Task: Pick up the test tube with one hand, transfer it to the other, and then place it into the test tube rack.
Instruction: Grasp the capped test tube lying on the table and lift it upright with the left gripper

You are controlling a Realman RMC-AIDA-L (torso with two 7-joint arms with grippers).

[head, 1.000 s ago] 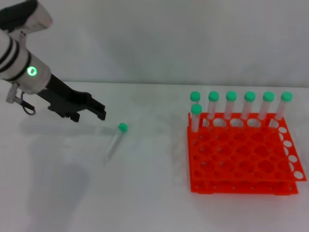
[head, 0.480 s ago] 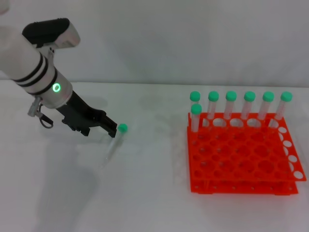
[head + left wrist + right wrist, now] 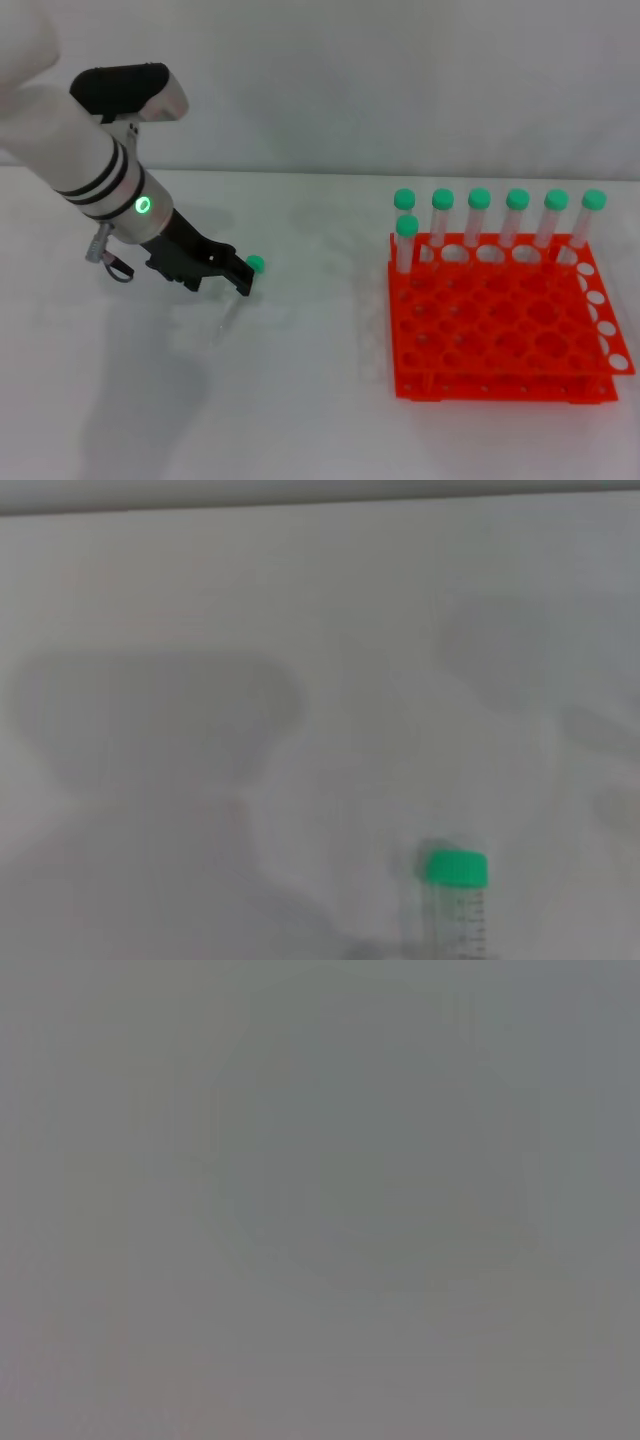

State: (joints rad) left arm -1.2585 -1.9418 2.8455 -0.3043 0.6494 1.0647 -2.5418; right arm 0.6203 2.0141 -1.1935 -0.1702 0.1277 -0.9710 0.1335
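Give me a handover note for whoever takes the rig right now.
Left claw: down at the test tube lying on the table, just below its green cap; still open.
Right claw: not in view.
Test tube rack: on the table to the right, six capped tubes along its back.
Done: approach only.
Left: grasp, lift, hand over to the right claw, place in the rack.

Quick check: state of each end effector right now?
Left end effector: at the loose test tube on the table, just below its green cap; open.
Right end effector: not in view.
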